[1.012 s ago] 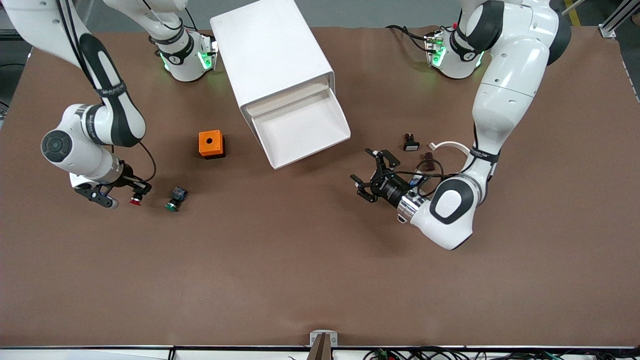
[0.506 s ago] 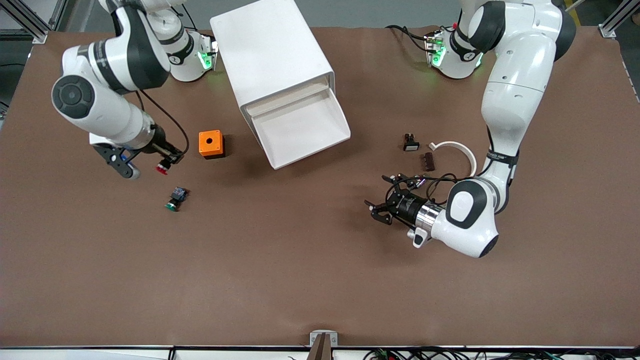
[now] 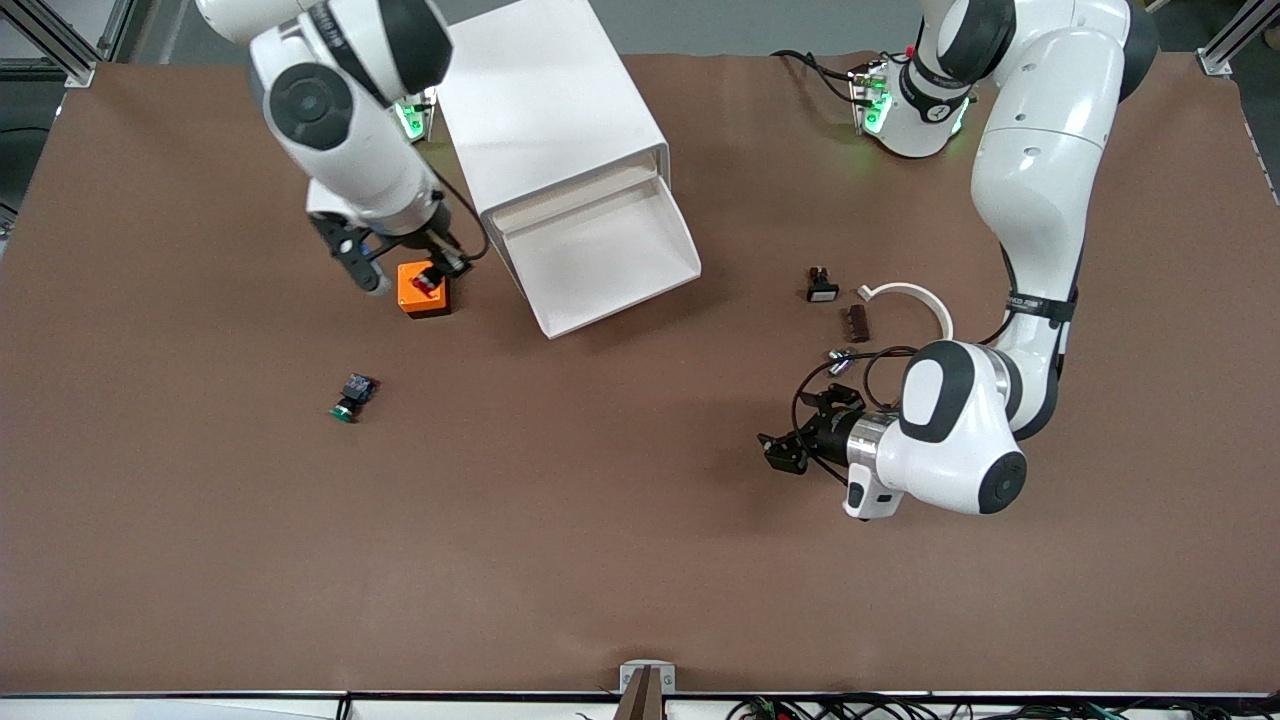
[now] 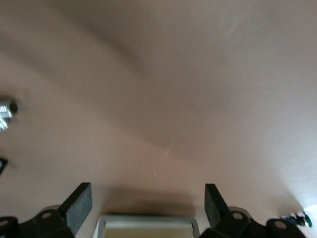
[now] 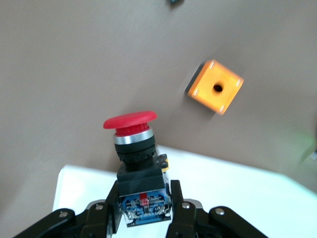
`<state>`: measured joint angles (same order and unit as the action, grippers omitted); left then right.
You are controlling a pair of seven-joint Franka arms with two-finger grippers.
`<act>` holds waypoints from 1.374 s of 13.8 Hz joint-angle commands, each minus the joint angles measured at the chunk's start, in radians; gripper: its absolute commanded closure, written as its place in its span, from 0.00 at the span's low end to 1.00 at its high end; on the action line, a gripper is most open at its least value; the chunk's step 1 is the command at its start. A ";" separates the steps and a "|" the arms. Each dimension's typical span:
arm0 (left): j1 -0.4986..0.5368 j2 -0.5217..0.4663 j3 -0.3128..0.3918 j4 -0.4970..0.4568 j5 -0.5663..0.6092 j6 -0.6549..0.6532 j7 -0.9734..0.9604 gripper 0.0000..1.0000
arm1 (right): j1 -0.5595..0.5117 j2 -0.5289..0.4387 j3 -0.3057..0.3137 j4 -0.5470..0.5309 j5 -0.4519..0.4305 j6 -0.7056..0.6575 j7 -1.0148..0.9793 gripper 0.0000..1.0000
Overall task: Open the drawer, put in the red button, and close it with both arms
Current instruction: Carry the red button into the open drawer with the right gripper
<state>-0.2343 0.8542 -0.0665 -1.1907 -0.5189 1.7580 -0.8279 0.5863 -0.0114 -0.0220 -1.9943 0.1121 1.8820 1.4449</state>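
Front view: the right end effector (image 3: pixel 432 275) hung in the upper left of the frame, over the orange box (image 3: pixel 423 289), clamped on the red button (image 3: pixel 428 286). The drawer (image 3: pixel 600 255) stood pulled out of the white cabinet (image 3: pixel 545 110), its tray just to the frame's right of the button; a short carry that way, the release into the tray and closing the drawer looked like all that remained. The left end effector (image 3: pixel 785 450) was moving, fingers apart, low over the desk (image 3: pixel 600 520) at lower right, well apart from the drawer.

Left wrist view: both fingers (image 4: pixel 79 204) were spread wide over bare desk.

Right wrist view: the button's dark body sat pinched between the fingers (image 5: pixel 181 208), red cap pointing away, axis in line with them.
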 commanded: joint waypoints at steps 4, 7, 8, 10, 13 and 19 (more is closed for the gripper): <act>-0.004 -0.118 0.011 -0.014 0.126 0.043 0.035 0.00 | 0.118 0.004 -0.015 0.003 0.029 0.089 0.133 1.00; -0.004 -0.136 0.011 -0.015 0.166 0.043 0.043 0.00 | 0.176 0.050 -0.015 0.005 0.028 0.155 0.219 1.00; -0.005 -0.142 0.008 -0.017 0.175 0.043 0.041 0.00 | 0.197 0.066 -0.015 0.014 0.027 0.164 0.239 1.00; -0.010 -0.153 -0.001 -0.018 0.210 0.043 0.041 0.00 | 0.222 0.112 -0.015 0.063 0.027 0.166 0.291 1.00; -0.053 -0.161 -0.003 -0.020 0.293 0.043 0.032 0.00 | 0.254 0.203 -0.016 0.152 0.027 0.161 0.356 1.00; -0.102 -0.188 0.001 -0.023 0.306 0.078 -0.017 0.00 | 0.316 0.310 -0.016 0.218 0.014 0.167 0.410 1.00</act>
<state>-0.3117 0.7056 -0.0731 -1.1806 -0.2433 1.8137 -0.8108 0.8779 0.2695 -0.0248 -1.8117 0.1280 2.0603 1.8327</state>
